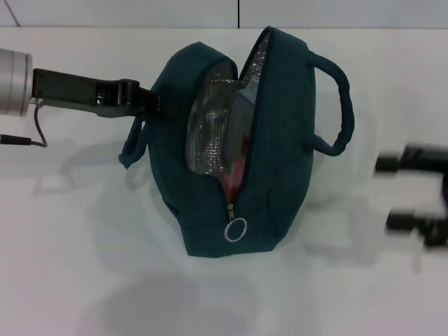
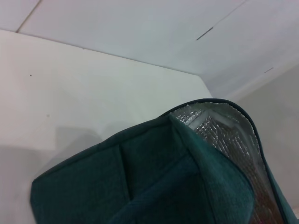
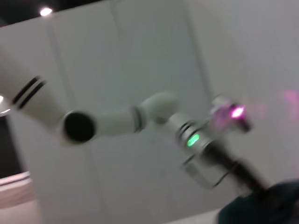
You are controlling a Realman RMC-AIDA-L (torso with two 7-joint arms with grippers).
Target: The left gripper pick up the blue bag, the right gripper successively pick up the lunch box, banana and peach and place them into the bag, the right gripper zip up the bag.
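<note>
Head view: the left gripper [image 1: 143,102] is clamped on the left wall of the blue bag [image 1: 280,140], holding that side up so the mouth gapes along the top. Just beyond its fingertips lies the silver lining [image 1: 206,119], and deeper in, the lunch box [image 1: 234,126] with something red and pink beside it, too hidden to name. The zip pull ring [image 1: 236,229] hangs at the near end of the bag, down and to the right of the left gripper. The right gripper [image 1: 413,196] is well apart from the bag on its right side, fingers spread wide and holding nothing.

Left wrist view: the bag's cloth wall fills the space directly ahead of the gripper, with the foil lining [image 2: 224,135] showing at the rim; the gripper's own fingers do not appear.

Right wrist view: only the left arm [image 3: 154,116] shows far off, reaching to the bag's edge [image 3: 261,210].

Risks, as I judge them: the pull ring is small and lies flat, so the right gripper may miss it. A hard tug on the zip could drag the cloth out of the left gripper's hold. Bulging contents might snag the zip.
</note>
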